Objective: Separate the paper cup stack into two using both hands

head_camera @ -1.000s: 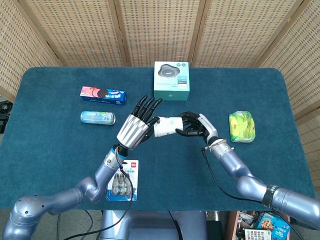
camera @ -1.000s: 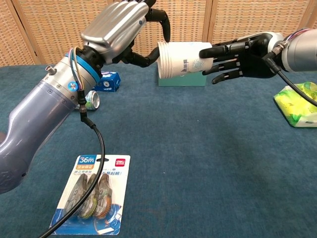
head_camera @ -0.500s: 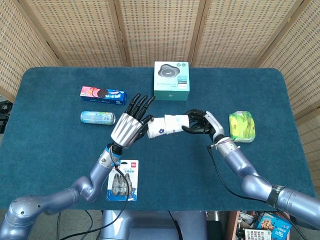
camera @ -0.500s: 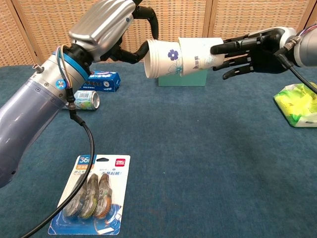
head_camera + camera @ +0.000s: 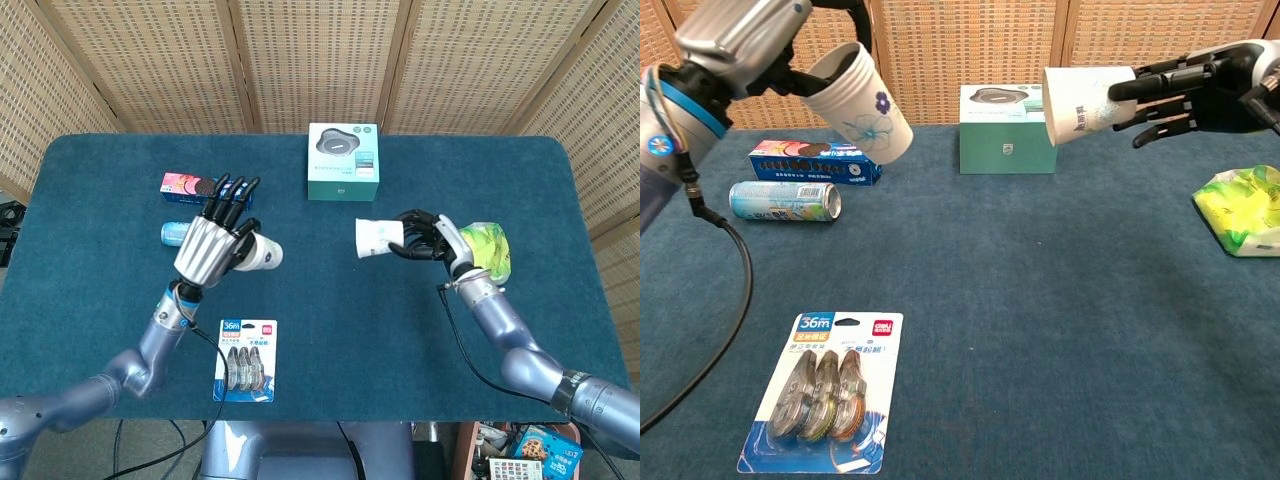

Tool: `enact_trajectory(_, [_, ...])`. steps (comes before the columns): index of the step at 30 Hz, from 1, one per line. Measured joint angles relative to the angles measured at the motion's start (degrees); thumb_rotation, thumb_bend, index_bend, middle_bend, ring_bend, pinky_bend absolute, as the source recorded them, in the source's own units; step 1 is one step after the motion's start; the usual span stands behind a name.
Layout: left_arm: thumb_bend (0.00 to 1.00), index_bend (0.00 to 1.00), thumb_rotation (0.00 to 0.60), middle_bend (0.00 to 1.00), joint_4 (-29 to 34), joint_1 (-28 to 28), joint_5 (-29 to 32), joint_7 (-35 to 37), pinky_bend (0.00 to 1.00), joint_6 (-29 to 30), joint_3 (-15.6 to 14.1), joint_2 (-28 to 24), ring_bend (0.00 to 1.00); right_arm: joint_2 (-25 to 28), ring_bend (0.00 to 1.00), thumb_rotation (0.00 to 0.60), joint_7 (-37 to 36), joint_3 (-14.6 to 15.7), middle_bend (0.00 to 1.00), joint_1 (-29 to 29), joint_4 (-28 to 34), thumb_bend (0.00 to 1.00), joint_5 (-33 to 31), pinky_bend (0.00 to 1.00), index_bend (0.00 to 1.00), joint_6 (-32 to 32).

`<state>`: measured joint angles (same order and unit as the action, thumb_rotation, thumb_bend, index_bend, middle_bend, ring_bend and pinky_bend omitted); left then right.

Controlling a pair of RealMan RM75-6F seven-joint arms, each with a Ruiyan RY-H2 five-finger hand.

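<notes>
A stack of white paper cups and a single one are apart in the air above the blue table [image 5: 330, 330]. My left hand [image 5: 212, 243] grips the stack [image 5: 262, 252], printed with blue flowers, at the left; the chest view shows this stack [image 5: 860, 100] tilted with its mouth up and to the left. My right hand [image 5: 432, 238] holds the single cup [image 5: 378, 238] on its side, mouth pointing left. In the chest view that cup [image 5: 1085, 103] sits in the right hand [image 5: 1185, 90] at the upper right.
A teal box [image 5: 343, 161] stands at the back centre. A cookie box [image 5: 190, 185] and a lying can [image 5: 785, 200] are at the left. A blister pack of tape rolls [image 5: 245, 360] lies near the front. A green packet [image 5: 488, 250] is at the right.
The single cup slid fully off the stack. My left hand carried the flowered stack left and tipped it; my right hand drew the single cup to the right.
</notes>
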<state>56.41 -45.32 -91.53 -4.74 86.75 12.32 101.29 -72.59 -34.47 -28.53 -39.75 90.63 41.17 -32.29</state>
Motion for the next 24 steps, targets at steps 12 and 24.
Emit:
enact_trajectory(12, [0.52,0.75,0.600,0.01,10.7,4.2,1.1,-0.5,0.00,-9.2,-5.7,-16.1,0.00,-0.4,0.43,0.600,12.0,6.5,0.54,0.7,-1.9,0.49,9.5,0.56,0.50,-7.8])
enact_trajectory(24, [0.52,0.75,0.600,0.00,14.9,6.6,6.1,-3.4,0.00,-20.6,-10.1,-19.7,0.00,-3.3,0.43,0.600,28.6,15.0,0.54,1.3,-7.8,0.49,24.0,0.56,0.50,-17.9])
